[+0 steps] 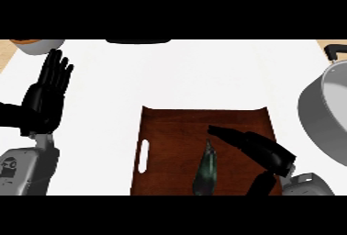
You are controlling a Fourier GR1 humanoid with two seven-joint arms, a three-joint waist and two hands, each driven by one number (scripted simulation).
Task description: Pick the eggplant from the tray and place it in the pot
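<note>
Dark brown tray (176, 124) is lying on the white counter (190, 73), and the eggplant (207, 170) is resting lengthwise on it near the front edge. Just beside the eggplant, the right hand (261, 147) is hovering with fingers straight and holding nothing. At the left, the left hand (46, 94) is resting open, fingers up. Grey pot (325, 110) is sitting at the right edge.
</note>
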